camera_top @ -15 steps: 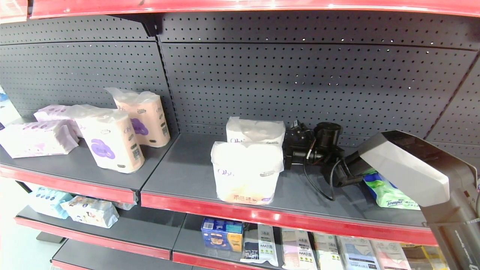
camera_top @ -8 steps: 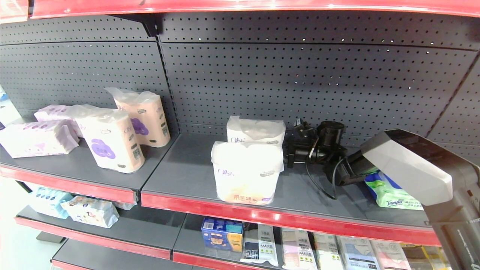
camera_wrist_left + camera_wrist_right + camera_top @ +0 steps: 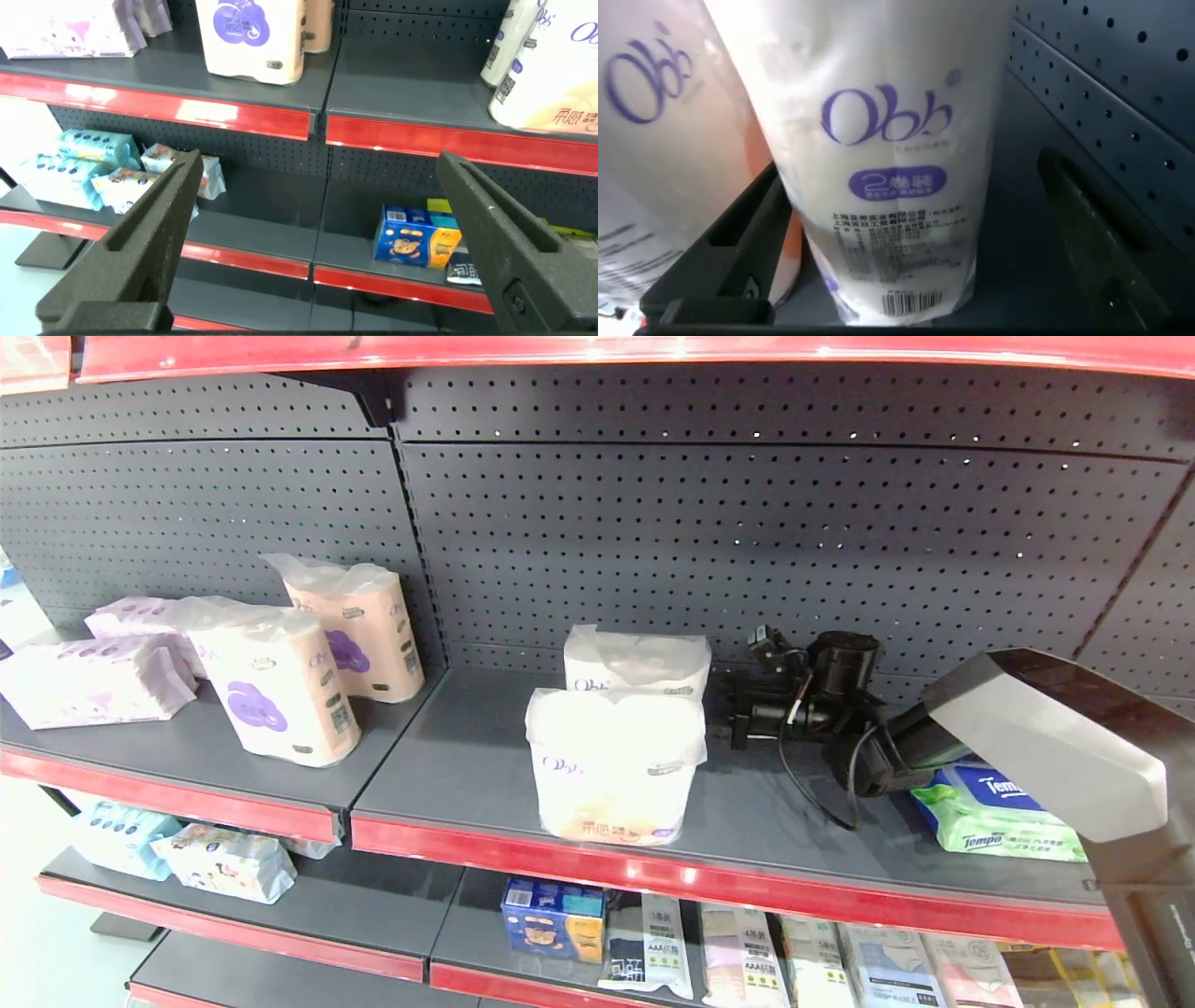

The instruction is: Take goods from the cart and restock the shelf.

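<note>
Right gripper [image 3: 738, 714], jaws spread, has drawn back from the rear tissue pack [image 3: 635, 658] ahead of it; we judge that pack placed on the shelf [image 3: 448, 775].

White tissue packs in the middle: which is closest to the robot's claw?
The back pack, by the pegboard: the right gripper is beside it, the front pack farther off.

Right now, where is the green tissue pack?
In the head view, the green tissue pack lies at the right end of the middle shelf, to the right of the right gripper and the two white roll packs.
</note>
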You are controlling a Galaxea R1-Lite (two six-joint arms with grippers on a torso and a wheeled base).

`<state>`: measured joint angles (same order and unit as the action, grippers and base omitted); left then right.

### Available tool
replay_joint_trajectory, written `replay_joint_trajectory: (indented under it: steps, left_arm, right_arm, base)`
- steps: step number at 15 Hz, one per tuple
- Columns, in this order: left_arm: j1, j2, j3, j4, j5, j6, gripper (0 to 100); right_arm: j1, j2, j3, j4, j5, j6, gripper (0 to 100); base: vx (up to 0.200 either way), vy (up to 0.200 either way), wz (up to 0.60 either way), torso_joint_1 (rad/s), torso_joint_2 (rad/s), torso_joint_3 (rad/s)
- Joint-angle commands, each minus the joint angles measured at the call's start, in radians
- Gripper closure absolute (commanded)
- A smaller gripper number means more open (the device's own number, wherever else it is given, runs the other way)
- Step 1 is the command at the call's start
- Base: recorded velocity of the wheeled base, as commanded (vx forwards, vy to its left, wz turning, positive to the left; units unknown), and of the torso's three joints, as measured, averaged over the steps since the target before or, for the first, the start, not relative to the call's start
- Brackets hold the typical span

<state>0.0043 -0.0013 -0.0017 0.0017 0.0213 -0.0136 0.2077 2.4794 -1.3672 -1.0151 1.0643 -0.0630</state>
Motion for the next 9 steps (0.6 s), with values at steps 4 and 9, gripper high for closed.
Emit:
replay_joint_trajectory:
  steps: [4, 9]
  left_arm:
    - [0.0, 0.001, 0.0, 0.0, 0.0, 0.0, 0]
    - [0.0, 0.001, 0.0, 0.0, 0.0, 0.0, 0]
  right_arm:
    - [-0.013, -0.05, 0.071, 0.0, 0.02, -0.037, 0]
    - [-0.044, -0.08, 0.111, 0.0, 0.02, -0.049, 0]
  base:
    - [0.0, 0.0, 0.0, 0.0, 0.0, 0.0]
    - [0.0, 0.0, 0.0, 0.0, 0.0, 0.0]
